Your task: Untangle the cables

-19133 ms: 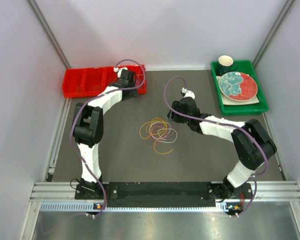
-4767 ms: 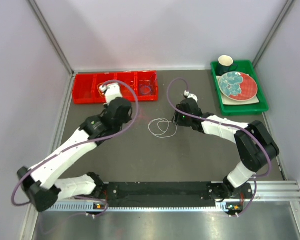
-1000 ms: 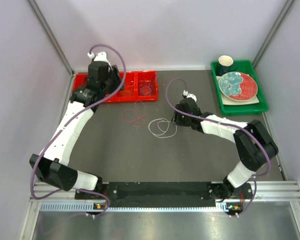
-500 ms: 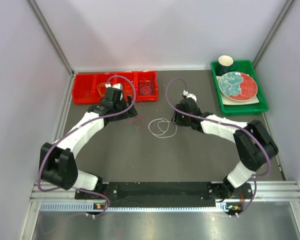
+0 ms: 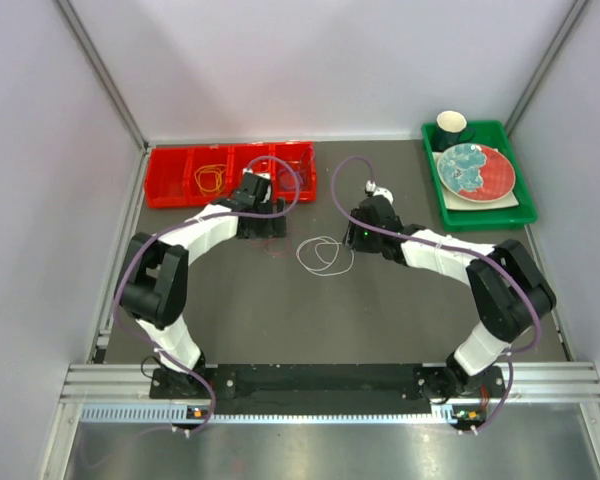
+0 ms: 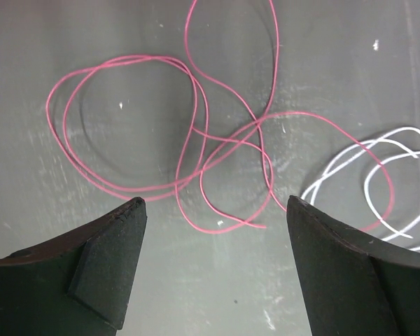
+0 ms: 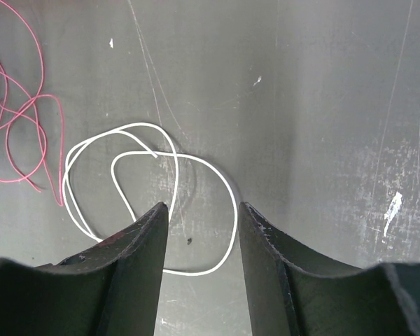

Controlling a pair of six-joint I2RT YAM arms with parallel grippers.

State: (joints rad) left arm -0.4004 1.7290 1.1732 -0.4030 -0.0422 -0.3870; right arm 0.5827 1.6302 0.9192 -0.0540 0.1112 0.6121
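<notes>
the left gripper (image 6: 215, 210) stands wide open and holds nothing; the red cable (image 6: 260, 124) lies loose on the table (image 5: 280, 310) at 12 o'clock of its fingers, apart from them. the right gripper (image 7: 203, 210) is about half open and also empty, and the near part of the white cable (image 7: 176, 175) runs between its jaws. from above, the white cable is at 3 o'clock of the red one, and a yellow cable (image 5: 209, 178) lies in the red bin (image 5: 165, 190) at 11 o'clock.

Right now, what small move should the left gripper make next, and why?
Probably lower the open left gripper straight down and close it on the thin red wire cable. That cable lies loose on the dark table between the gripper's fingertips. One of its loops crosses the thin white wire cable, so lift slowly.
</notes>
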